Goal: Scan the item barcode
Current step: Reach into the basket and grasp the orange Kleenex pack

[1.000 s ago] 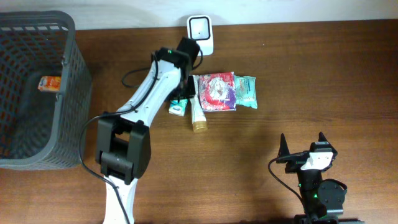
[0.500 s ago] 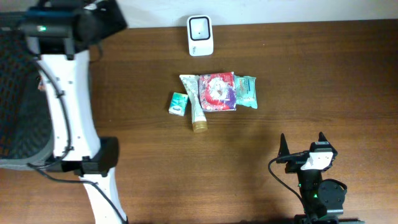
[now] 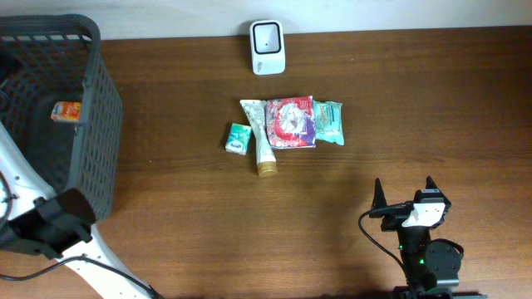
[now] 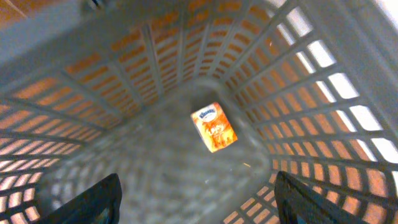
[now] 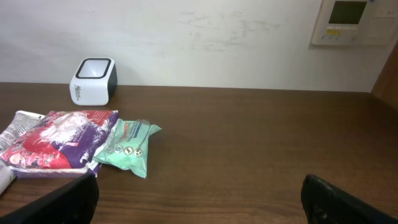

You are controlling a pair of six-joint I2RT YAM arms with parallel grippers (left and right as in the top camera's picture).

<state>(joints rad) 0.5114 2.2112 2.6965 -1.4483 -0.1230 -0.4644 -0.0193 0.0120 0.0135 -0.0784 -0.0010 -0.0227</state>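
Observation:
Looking down into the grey basket (image 4: 155,68), the left wrist view shows a small orange pack (image 4: 214,127) lying on its floor. My left gripper (image 4: 202,208) hangs above it, open, with nothing between its fingers (image 4: 99,199). From overhead the same orange pack (image 3: 65,110) sits inside the basket (image 3: 91,124). The white barcode scanner (image 3: 268,47) stands at the table's back edge. In front of it lie a small teal pack (image 3: 238,139), a tube (image 3: 262,141), a red and purple pack (image 3: 290,122) and a green wipes pack (image 3: 328,122). My right gripper (image 3: 404,193) rests open near the front right.
The left arm's dark joint (image 3: 50,228) sits by the basket's front corner, with a white link running off the frame. In the right wrist view the scanner (image 5: 93,81) stands before a white wall, with the green wipes pack (image 5: 127,146) nearest.
The left arm has swung from the items by the scanner to the left and now sits over the basket. The items on the table and the right arm have not moved.

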